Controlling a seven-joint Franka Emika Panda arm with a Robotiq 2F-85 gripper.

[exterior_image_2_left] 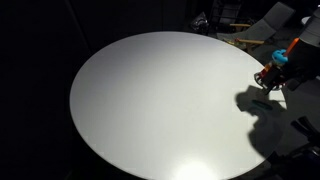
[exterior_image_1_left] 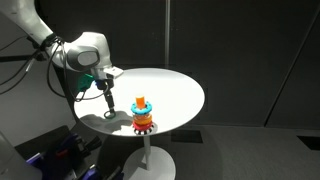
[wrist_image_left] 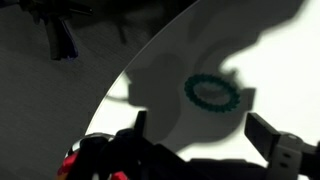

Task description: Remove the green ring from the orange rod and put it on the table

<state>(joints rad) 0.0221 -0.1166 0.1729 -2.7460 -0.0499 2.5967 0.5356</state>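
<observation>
On my wrist view the green ring (wrist_image_left: 213, 93) lies flat on the table (wrist_image_left: 270, 40), off the rod, in the dark shadow the arm throws across the white top. It sits just ahead of the gripper (wrist_image_left: 195, 120), between the lines of the two fingers but not touching either. The jaws stand spread wide with nothing between them; one finger (wrist_image_left: 138, 125) shows on one side of the view and the other near the far edge, both only as dark shapes.

In an exterior view the gripper (exterior_image_1_left: 108, 110) points down at the table (exterior_image_1_left: 180, 85), close to the rim nearest the arm (exterior_image_1_left: 80, 52). The orange rod (exterior_image_1_left: 141, 102) stands upright just beside it, with a turquoise ring (exterior_image_1_left: 143, 113) around its lower part and a red ring and the black-and-white striped base beneath. From this angle I can make out the green ring under the fingers.

In an exterior view the table (exterior_image_2_left: 150, 100) fills most of the picture, and the toy is only a small blur of colour at its far rim.
</observation>
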